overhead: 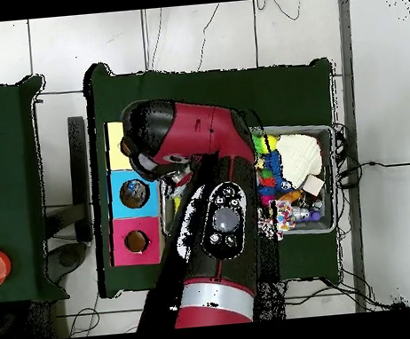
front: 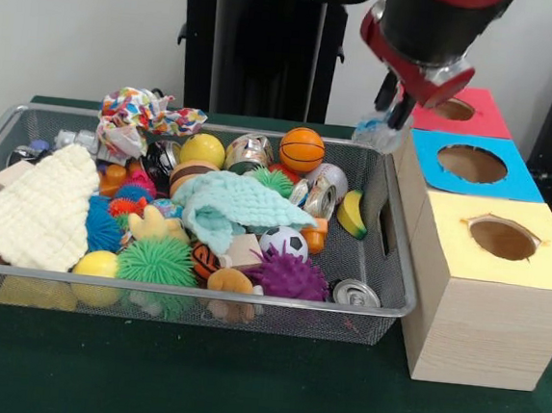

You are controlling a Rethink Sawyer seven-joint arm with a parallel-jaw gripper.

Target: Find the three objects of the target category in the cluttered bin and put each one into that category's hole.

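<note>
My gripper point(front: 390, 115) hangs over the bin's far right corner, just left of the red-topped box. It looks shut on a small crumpled, pale translucent thing point(front: 372, 132) that dangles at the bin's rim. Three wooden boxes stand in a row right of the bin, with a red hole point(front: 456, 109), a blue hole point(front: 471, 164) and a yellow hole point(front: 502, 238). In the overhead view the arm covers the gripper beside the blue box point(overhead: 132, 193). The wire bin point(front: 387, 265) holds balls, cans and cloths.
In the bin lie a basketball point(front: 302, 149), a yellow ball point(front: 203, 149), a soccer ball point(front: 283, 241), a banana point(front: 353, 213), a can point(front: 356, 293), spiky balls point(front: 292, 276), a cream cloth point(front: 36, 210) and a mint cloth point(front: 233, 203). A black stand point(front: 261, 51) rises behind.
</note>
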